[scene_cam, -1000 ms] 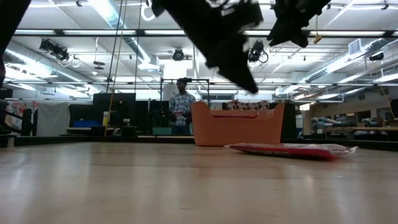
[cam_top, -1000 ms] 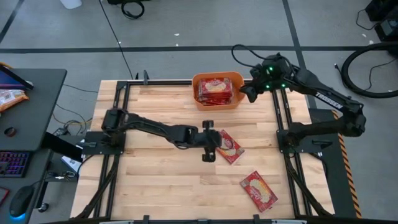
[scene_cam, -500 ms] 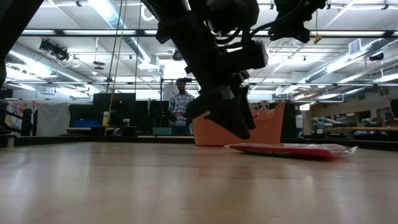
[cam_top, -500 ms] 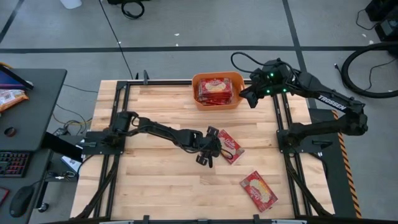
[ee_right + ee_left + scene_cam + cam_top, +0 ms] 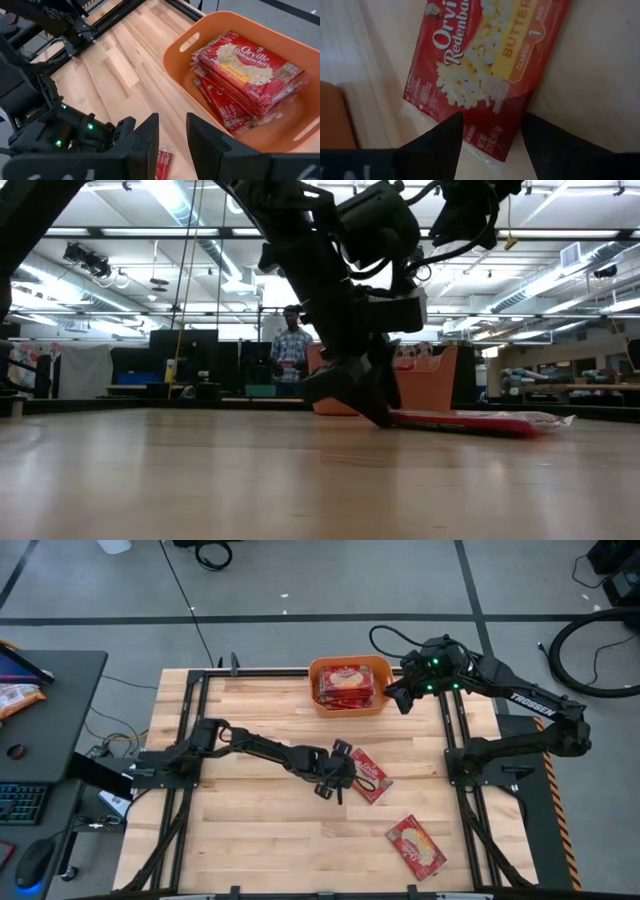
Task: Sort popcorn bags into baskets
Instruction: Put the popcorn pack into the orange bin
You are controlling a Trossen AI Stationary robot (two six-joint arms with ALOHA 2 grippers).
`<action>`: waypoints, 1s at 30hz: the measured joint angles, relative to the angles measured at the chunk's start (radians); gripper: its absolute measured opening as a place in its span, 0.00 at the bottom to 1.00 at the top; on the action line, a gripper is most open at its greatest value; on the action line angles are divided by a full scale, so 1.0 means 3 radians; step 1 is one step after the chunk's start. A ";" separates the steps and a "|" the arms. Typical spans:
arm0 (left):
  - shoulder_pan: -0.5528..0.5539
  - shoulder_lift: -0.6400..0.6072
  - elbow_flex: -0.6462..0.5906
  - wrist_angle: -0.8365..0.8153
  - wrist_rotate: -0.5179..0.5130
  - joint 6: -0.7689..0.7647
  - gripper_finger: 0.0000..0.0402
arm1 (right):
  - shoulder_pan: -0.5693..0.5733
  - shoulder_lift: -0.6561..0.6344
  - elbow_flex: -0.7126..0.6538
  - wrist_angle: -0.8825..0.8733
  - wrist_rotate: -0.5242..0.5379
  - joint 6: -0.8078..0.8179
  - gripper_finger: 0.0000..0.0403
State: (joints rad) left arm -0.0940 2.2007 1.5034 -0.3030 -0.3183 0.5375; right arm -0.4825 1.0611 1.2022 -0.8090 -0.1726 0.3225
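The left gripper (image 5: 341,777) is seen lowered to the tabletop at mid-table, its two dark fingers (image 5: 437,147) spread wide and set astride the near edge of a red popcorn bag (image 5: 490,75); nothing is clamped between them, and the bag is left lying flat on the wooden table (image 5: 240,830). In the low view the fingertips are shown down at the wood right beside the packet (image 5: 470,421). A second popcorn bag (image 5: 415,846) is seen lying flat, well apart, toward the table's front right corner. At the far edge, the orange basket (image 5: 316,682) is shown holding a stack of red popcorn bags (image 5: 245,75). The right gripper (image 5: 397,695) is held in the air just beside the basket, its fingers (image 5: 145,145) partly parted and nothing gripped. A person (image 5: 291,352) is seen standing in the room beyond the table
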 joint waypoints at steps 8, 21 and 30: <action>-0.0024 -0.0003 -0.0012 -0.0038 -0.0025 -0.0010 0.18 | 0.0018 0.0000 0.0000 -0.0001 0.0009 -0.0006 0.26; -0.0035 -0.0606 -0.0020 -0.0265 -0.0920 -0.0497 0.01 | -0.0170 0.0006 0.0000 -0.0071 -0.0409 0.0124 0.26; -0.0073 -0.1011 -0.0018 -0.0378 -0.2215 -0.0482 0.00 | -0.0324 0.0006 0.0000 0.0046 -0.0664 0.0389 0.26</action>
State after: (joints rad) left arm -0.1159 1.8974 1.4979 -0.4163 -0.9830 0.3928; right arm -0.5796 1.0630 1.2022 -0.7953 -0.3719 0.4392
